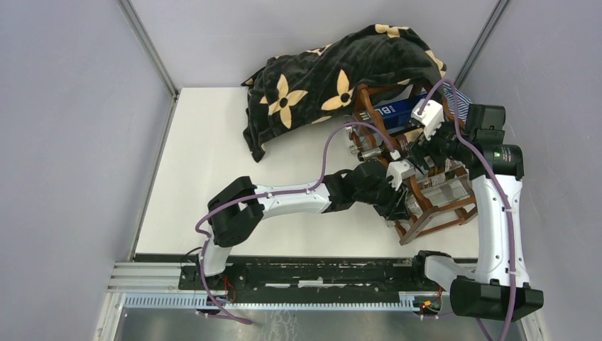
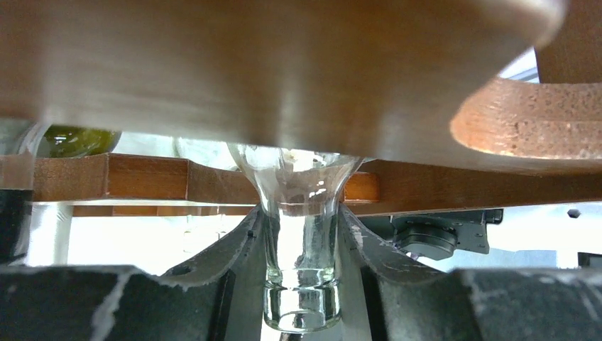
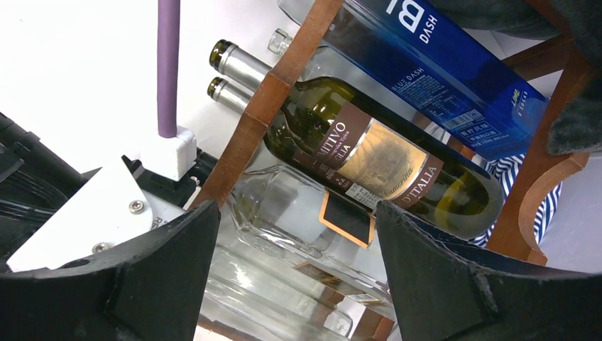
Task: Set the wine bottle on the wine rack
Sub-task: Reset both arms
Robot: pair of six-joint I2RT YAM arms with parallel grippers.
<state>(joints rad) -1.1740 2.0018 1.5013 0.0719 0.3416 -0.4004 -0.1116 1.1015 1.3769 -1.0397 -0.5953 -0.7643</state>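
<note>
- While my left pincer (image 2: 301, 245) clenches the neck of the clear wine bottle (image 2: 298, 177), its body lies inside the wine rack (image 2: 284, 64), under a scalloped rail.
- Seating looks nearly done; next I must let go gently, then back straight out.
- My right pincer (image 3: 294, 227) hangs released above the rack.

Bright and even from overhead in the top view, soft shadows on the white table (image 1: 213, 163); blown-out glare behind the wine bottle (image 2: 302, 241) at the left wrist, wine rack (image 2: 248, 64) close up and blurred; crisp on the brown label (image 3: 369, 160) at the right wrist, black fingers (image 3: 454, 284) soft.
</note>
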